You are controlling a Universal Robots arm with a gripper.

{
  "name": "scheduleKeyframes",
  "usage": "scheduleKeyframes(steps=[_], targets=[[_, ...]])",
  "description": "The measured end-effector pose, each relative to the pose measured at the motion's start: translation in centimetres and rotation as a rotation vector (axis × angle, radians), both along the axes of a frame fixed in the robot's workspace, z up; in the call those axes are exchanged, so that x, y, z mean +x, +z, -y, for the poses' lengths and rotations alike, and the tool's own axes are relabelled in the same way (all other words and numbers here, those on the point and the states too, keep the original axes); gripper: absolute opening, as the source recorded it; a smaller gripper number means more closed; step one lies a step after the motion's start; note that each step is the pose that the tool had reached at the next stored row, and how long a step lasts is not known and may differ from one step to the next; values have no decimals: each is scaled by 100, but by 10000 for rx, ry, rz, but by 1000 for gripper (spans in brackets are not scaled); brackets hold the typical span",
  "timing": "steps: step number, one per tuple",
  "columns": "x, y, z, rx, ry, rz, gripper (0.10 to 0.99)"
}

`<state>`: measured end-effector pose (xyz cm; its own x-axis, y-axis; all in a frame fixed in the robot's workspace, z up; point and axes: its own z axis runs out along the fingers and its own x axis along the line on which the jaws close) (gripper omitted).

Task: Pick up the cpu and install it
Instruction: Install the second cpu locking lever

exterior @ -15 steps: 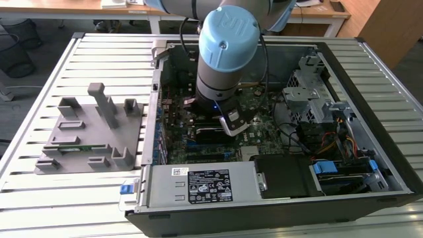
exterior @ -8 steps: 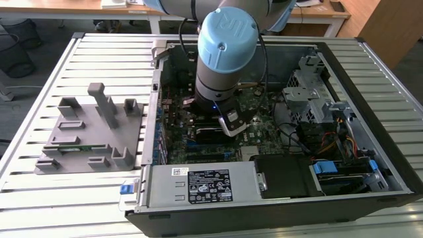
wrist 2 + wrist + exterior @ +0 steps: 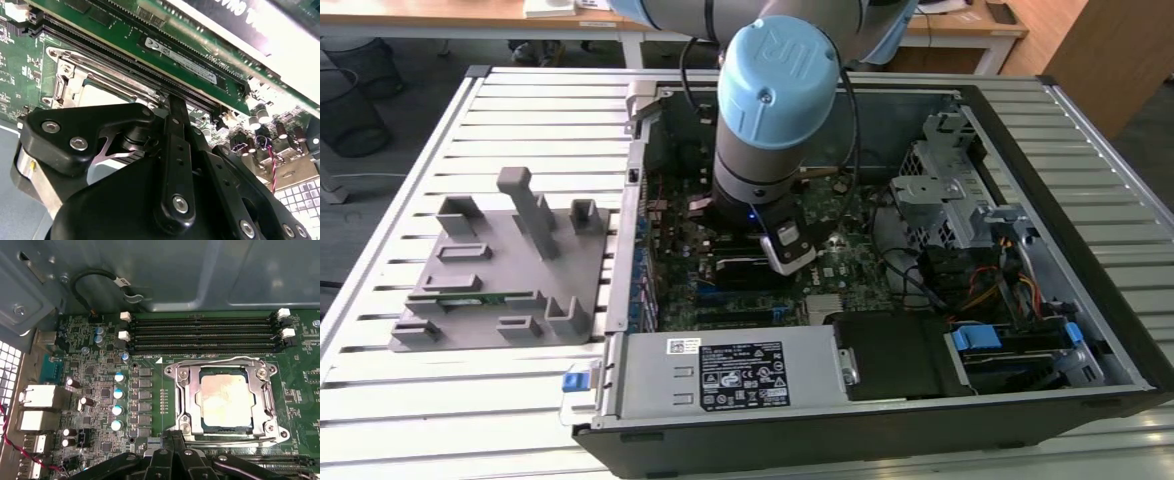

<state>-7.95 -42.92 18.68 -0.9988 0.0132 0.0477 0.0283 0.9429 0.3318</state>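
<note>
Black linkage bars of my gripper (image 3: 172,452) crowded the near edge of the first wrist view, and beyond them, close ahead of the fingertips, sat the cpu (image 3: 223,399), flat in its socket on the motherboard (image 3: 105,390) with its silver-grey top facing up. I held nothing; whether my jaws stood spread or pressed together I could not tell, since the tips lay behind the linkage in both wrist views. The chip was square, so it had no long axis to speak of; its sides ran parallel to the four memory slots (image 3: 202,332) on its far side from me. A metal retention frame (image 3: 182,390) ringed the chip, touching or nearly touching its rim, with screws at the corners, which I judged left little open room at the edges for fingertips. In the second wrist view, the socket frame (image 3: 95,67) showed past my knuckles, and a green memory stick (image 3: 190,57) stood in a slot just beyond it. From the exterior view, my arm (image 3: 767,120) reached straight down into the open computer case (image 3: 1014,130), the gripper (image 3: 787,250) low over the board, with a grey parts fixture (image 3: 500,270) well apart on the slatted table (image 3: 400,400) toward the exterior view's left. To my judgement the chip already lay seated.
</note>
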Motion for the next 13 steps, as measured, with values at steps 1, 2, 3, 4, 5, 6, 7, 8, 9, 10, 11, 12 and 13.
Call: scheduleKeyframes(steps=[1,2,3,4,5,6,7,8,9,10,11,12,13], targets=[[0,-2,-5,10,0,1,114],[-1,-3,-10,14,1,0,114],[-2,-4,-15,16,1,-1,114],[-3,-6,-20,20,1,-1,114],[-5,-8,-25,20,1,-2,114],[-7,-10,-29,22,1,-1,114],[-9,-11,-31,22,1,-2,114],[-11,-10,-32,21,2,-2,114],[-13,-10,-32,20,2,-3,114],[-16,-10,-32,20,1,-3,114],[-17,-10,-33,20,1,-3,114],[-19,-10,-33,20,2,-3,114],[-20,-10,-33,20,2,-3,114]])
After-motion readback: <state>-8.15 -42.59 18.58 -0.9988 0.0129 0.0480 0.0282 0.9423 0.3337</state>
